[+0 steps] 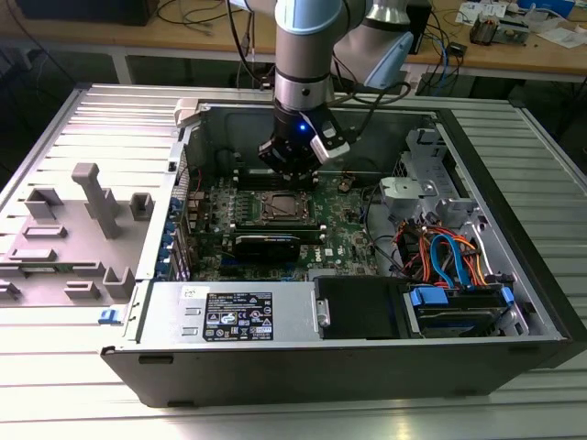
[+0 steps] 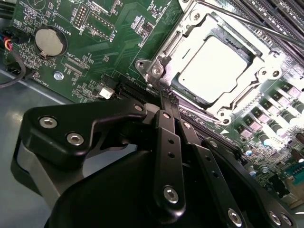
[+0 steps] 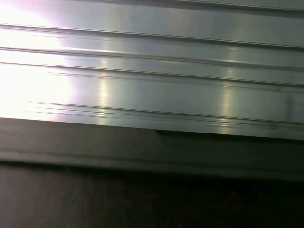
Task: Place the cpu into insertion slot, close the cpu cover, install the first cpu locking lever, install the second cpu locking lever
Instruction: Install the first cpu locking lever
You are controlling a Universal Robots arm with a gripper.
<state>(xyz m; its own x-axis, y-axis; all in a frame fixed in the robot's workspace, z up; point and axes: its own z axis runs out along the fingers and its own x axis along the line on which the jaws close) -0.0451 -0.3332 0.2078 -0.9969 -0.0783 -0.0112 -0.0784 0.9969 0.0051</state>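
Silvery cpu (image 2: 214,66) sits in the slot (image 2: 164,64) under the cover (image 2: 247,90), just beyond my claw (image 2: 169,102), its fingers pressed together.

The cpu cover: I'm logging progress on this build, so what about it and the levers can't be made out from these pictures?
- cpu cover, second wrist view: glare whitens the cpu; latching unreadable.
- Locking lever: cut off by the picture's edge.
- Insertion slot, exterior view: too small; gripper hangs over its far edge.

No legible text (labels blurred)
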